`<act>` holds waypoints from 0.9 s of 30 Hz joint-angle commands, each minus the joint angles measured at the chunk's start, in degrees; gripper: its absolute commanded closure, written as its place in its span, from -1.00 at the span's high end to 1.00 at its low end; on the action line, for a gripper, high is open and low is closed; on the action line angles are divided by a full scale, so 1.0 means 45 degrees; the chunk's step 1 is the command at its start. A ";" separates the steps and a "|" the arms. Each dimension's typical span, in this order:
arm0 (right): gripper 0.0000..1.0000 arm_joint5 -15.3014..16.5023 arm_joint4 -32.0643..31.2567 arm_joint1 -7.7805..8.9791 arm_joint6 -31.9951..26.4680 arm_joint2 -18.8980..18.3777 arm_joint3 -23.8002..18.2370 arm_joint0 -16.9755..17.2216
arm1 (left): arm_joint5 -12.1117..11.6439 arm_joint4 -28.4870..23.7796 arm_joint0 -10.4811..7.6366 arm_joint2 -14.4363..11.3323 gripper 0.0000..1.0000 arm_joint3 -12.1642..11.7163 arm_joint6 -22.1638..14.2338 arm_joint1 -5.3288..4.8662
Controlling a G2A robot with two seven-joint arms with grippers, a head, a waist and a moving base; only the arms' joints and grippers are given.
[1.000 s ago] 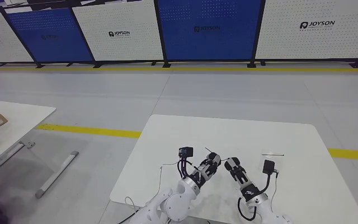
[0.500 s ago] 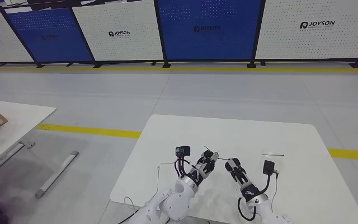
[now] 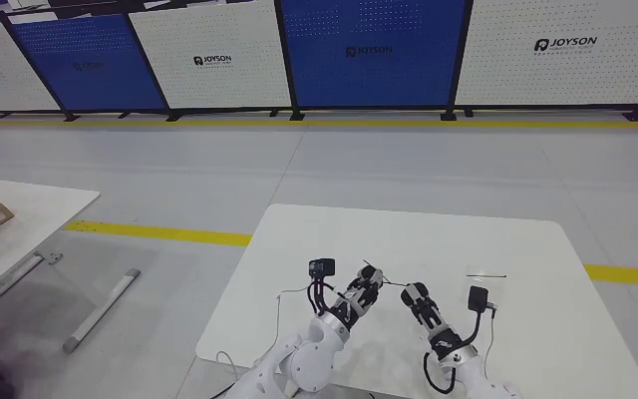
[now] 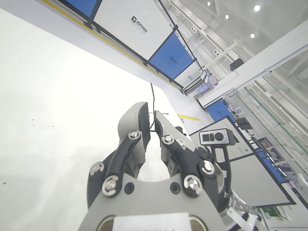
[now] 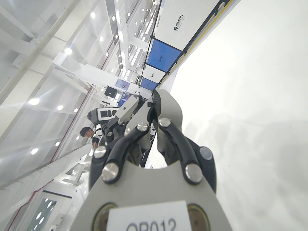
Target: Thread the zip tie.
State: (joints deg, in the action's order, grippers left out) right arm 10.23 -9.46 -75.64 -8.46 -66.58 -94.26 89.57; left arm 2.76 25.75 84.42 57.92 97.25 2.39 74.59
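Rows of round ceiling lamps flood the hall with hard, even white light, flaring into bright spots far beyond the left pincer. The white table under its tips glares almost blank. To one side of the right pincer, lamp glare streaks like stars across a glass wall, while straight beams and wall panels bow toward the edges.

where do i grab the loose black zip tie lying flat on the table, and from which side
Take the loose zip tie at mid-length, coming straight down from above and closing across its narrow width. It lies flat and straight on the table, so it is probably too thin to catch from the side.
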 commanded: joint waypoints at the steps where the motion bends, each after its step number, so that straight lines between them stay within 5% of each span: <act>1: -1.00 0.0030 -0.0014 0.0003 0.0008 -0.0012 0.0000 0.0017 | -0.0012 -0.0034 -0.0012 0.0002 -0.64 -0.0013 -0.0031 0.0003; 8: -1.00 0.0114 -0.0143 0.0020 -0.0019 -0.0029 -0.0006 0.0071 | 0.0025 -0.0116 -0.0139 -0.0016 -1.00 -0.0162 -0.0096 0.0030; 18: -1.00 0.0251 0.0067 0.0028 -0.0062 -0.0097 0.0035 0.0102 | 0.0033 -0.0141 -0.0168 -0.0088 -1.00 -0.0171 -0.0224 0.0051; 19: 0.26 0.0243 0.0115 0.0028 -0.0092 -0.0099 0.0025 0.0097 | 0.0026 -0.0211 -0.0162 -0.0083 -1.00 -0.0151 -0.0223 0.0055; 20: 1.00 0.0235 0.0166 0.0028 -0.0139 -0.0094 0.0008 0.0088 | 0.0037 -0.0297 -0.0163 -0.0065 -1.00 -0.0124 -0.0163 0.0064; 27: 1.00 0.0848 0.0130 0.0081 -0.0431 -0.0164 0.0046 0.0244 | 0.0340 -0.0702 -0.0230 0.0024 -1.00 -0.0037 0.0275 0.0132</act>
State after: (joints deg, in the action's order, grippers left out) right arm 13.34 -9.40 -75.32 -10.31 -67.08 -94.20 90.40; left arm 4.00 23.17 83.42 57.90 96.97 3.34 75.13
